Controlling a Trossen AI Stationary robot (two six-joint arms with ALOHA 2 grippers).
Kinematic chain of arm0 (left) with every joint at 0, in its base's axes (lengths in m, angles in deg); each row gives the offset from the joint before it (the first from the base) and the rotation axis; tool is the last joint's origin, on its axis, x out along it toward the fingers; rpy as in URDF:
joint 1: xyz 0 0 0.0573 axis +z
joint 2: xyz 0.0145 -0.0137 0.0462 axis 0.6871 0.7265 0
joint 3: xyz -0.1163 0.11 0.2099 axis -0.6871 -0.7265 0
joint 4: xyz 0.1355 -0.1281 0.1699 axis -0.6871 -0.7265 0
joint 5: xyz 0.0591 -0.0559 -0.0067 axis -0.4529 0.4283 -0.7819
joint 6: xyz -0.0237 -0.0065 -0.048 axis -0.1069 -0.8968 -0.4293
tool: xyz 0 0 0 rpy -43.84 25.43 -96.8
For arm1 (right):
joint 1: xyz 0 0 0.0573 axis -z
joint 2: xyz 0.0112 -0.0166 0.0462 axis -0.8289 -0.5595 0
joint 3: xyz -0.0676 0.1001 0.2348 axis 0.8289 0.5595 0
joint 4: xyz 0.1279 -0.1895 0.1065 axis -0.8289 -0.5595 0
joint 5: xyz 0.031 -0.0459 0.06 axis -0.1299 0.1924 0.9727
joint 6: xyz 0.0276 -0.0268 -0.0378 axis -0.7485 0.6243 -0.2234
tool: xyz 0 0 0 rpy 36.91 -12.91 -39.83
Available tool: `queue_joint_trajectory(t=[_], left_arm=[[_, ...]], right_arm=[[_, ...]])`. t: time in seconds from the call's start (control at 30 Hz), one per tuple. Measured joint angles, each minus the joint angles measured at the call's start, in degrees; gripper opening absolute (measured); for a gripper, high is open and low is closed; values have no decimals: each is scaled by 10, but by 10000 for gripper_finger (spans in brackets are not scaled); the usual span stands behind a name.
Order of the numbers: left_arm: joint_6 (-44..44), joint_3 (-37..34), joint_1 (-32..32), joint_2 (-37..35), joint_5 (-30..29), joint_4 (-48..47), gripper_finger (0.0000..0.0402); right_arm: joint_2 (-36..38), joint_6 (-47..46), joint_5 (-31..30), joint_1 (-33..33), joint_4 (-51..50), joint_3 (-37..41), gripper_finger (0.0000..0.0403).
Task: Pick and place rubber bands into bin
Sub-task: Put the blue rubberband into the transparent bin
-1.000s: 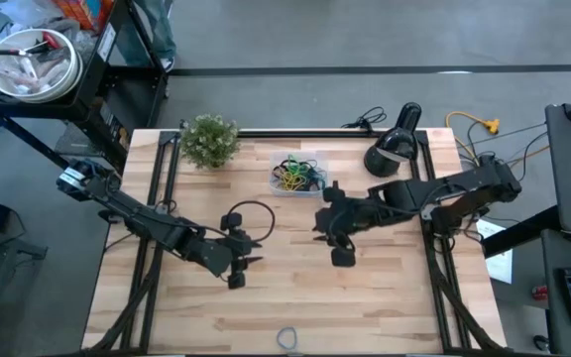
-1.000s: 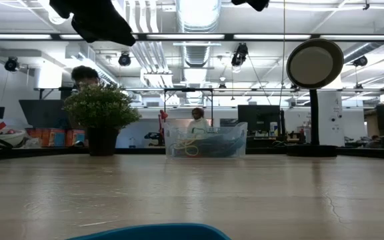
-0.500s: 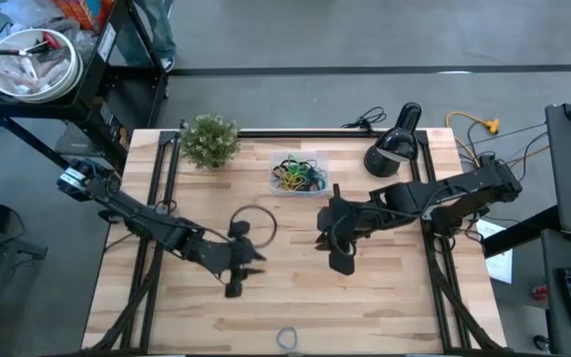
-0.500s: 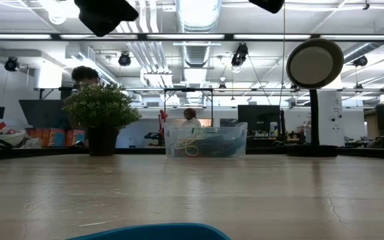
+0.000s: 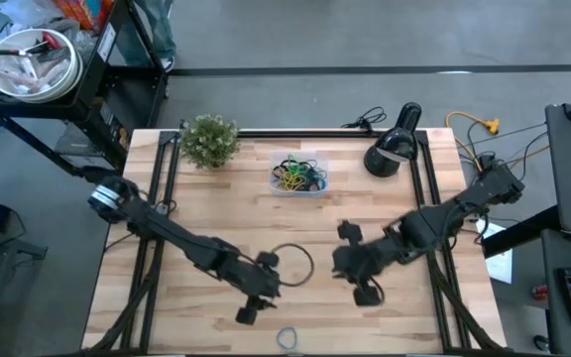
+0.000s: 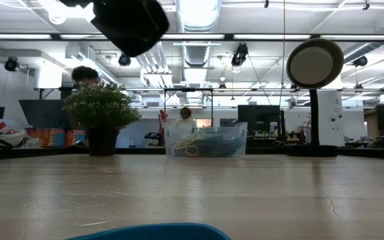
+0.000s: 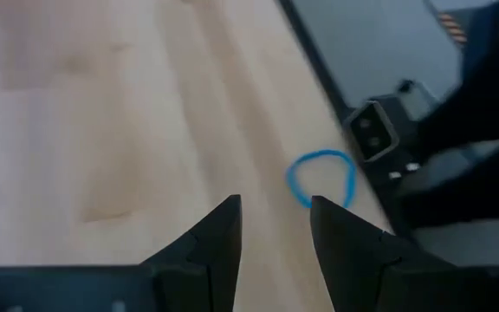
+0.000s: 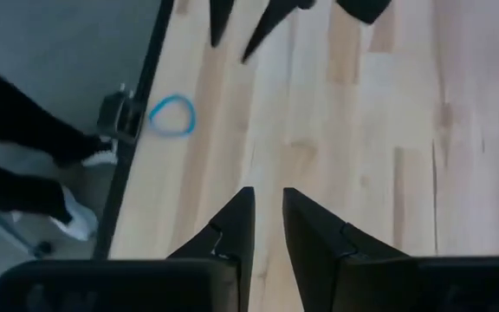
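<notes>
Lying flat near the bench's front edge, a lone blue rubber band (image 5: 285, 338) forms a thin, slightly pinched loop on the pale wood, just beside a small metal bracket (image 7: 372, 130) at the bench rim; it shows as a floppy blue ring in the left wrist view and again, smaller, in the right wrist view. The rest of the rubber bands (image 5: 298, 175) sit tangled in yellow, green, blue, black and orange inside the bin (image 5: 277, 184), a small clear tub with rounded corners standing toward the back of the bench (image 5: 206, 208), between the potted plant (image 5: 209, 140) and the black desk lamp (image 5: 392, 149). The left gripper (image 5: 256, 302) hangs above the front middle of the bench, near the blue loop but not touching it, its jaws apart by a moderate gap and holding nothing; a black cable loop (image 5: 290, 266) curls beside its wrist. The right gripper (image 5: 363, 288) hovers just to its right, also over bare wood, jaws drawn to a narrow gap with nothing between them. Nothing lies between either gripper and the blue band. In the low view a person shows in the room behind the bin
</notes>
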Motion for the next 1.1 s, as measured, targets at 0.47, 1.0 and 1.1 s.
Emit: queue_joint_trajectory(t=[0.47, 1.0, 1.1], left_arm=[[-68, 66, -2, 65, 33, -15, 123], [-235, 81, -75, 104, -111, -7, 123], [-261, 79, -85, 104, -140, -7, 123]], right_arm=[[6, -24, -94, -92, -23, 64, 56], [126, -87, -109, -96, 58, 227, 56], [155, -87, -111, -96, 107, 263, 56]])
